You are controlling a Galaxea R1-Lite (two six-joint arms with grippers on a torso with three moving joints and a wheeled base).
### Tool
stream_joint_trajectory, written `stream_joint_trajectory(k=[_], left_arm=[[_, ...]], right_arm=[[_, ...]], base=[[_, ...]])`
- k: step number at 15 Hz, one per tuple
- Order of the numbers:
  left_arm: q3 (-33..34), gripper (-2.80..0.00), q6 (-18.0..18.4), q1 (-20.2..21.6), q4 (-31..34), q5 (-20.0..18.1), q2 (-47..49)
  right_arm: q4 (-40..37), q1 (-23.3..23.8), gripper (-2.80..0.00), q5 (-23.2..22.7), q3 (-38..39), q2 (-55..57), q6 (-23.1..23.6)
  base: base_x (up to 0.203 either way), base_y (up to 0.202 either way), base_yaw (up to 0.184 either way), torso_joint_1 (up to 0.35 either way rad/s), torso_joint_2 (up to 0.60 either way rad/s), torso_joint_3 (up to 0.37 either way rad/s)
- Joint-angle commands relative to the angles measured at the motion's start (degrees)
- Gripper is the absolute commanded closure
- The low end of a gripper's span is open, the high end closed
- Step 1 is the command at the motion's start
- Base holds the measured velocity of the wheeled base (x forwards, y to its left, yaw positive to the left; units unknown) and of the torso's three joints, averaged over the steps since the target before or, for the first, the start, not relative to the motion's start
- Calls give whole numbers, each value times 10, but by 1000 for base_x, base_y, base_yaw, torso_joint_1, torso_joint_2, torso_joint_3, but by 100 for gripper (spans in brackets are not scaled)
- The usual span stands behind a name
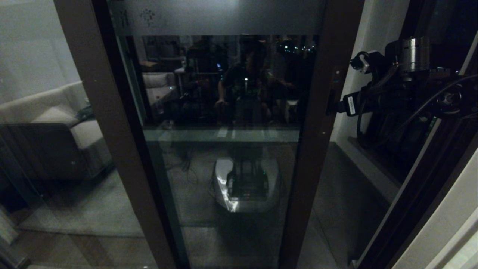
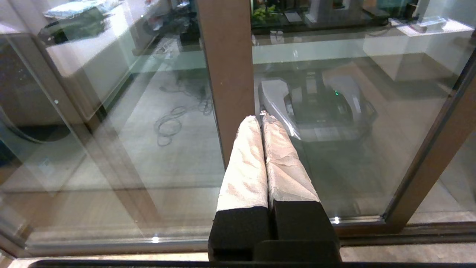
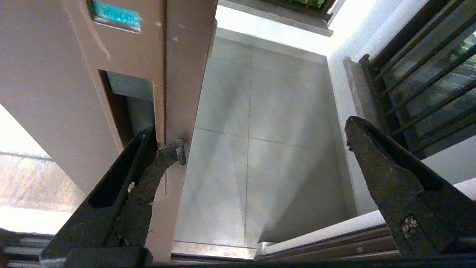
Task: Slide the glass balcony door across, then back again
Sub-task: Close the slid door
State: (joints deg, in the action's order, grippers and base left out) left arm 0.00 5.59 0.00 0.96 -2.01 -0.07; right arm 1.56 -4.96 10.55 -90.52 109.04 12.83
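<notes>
One finger of the right gripper [image 3: 260,149] hooks into the recessed handle [image 3: 128,100] of the glass balcony door [image 1: 224,112], jaws spread wide and gripping nothing, likely so the stile can be dragged sideways. The door stands directly ahead with an open gap beside that stile, while the left gripper [image 2: 262,119] waits, jaws pressed together, near the door's other stile.

Non-task surroundings: balcony floor, barred window, fixed pane, room reflections.

Pale tiled balcony floor [image 3: 260,141] center of right wrist view, w/ grout lines crossing. Black-barred window [image 3: 420,70] upper right of same frame, above a white ledge [image 3: 342,108]. Plain brown-framed glass panel [image 1: 56,149] at left of head view; beige sofa [image 1: 44,116] seen in it, mid-left. Loose cable coil [image 2: 174,119] on floor, left of center in left wrist view. White counter [image 2: 409,44] upper right there. Door track [image 3: 327,249] along bottom edge, right wrist view.
</notes>
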Motion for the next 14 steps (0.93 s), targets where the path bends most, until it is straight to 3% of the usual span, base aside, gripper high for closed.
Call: stream_joint_trajectory(k=[1,14], left_arm=[[1,0,0,0,0,0,0],[1,0,0,0,0,0,0]], right_arm=[[2,5,-280,4,1,0,5],[2,21,-280,4,5,0,11]], base=[[0,0,0,0,0,0],[0,0,0,0,0,0]])
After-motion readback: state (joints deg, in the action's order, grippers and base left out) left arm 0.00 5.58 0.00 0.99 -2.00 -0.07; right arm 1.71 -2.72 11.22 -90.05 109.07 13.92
